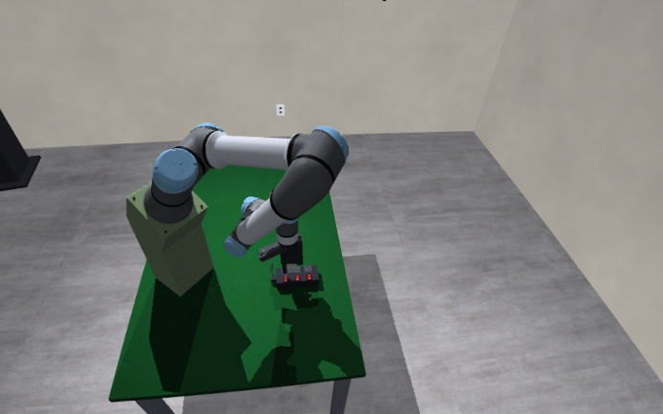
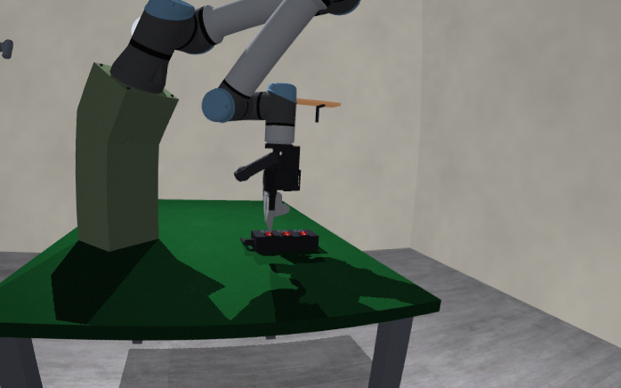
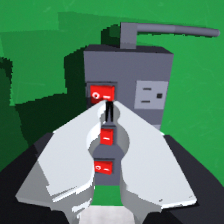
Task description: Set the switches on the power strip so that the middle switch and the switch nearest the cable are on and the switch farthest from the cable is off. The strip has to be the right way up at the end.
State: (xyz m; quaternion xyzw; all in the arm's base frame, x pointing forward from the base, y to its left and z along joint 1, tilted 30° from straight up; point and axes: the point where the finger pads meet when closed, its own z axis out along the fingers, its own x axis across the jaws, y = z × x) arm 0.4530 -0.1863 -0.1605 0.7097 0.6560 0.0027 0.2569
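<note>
A dark grey power strip (image 1: 293, 277) lies the right way up on the green table, near its right edge; it also shows in the exterior view (image 2: 284, 240). In the wrist view the strip (image 3: 127, 85) has three red rocker switches in a row and a grey cable stub (image 3: 165, 32) at its far end. My gripper (image 3: 109, 102) is shut and empty. Its tips stand just above the lower edge of the switch nearest the cable (image 3: 102, 93). The middle switch (image 3: 106, 136) and the farthest switch (image 3: 103, 167) show between my fingers. The gripper points straight down over the strip's cable end (image 2: 270, 222).
The olive robot pedestal (image 1: 172, 241) stands on the table's left side. The table's right edge (image 1: 347, 288) runs close beside the strip. A socket face (image 3: 150, 95) sits beside the nearest switch.
</note>
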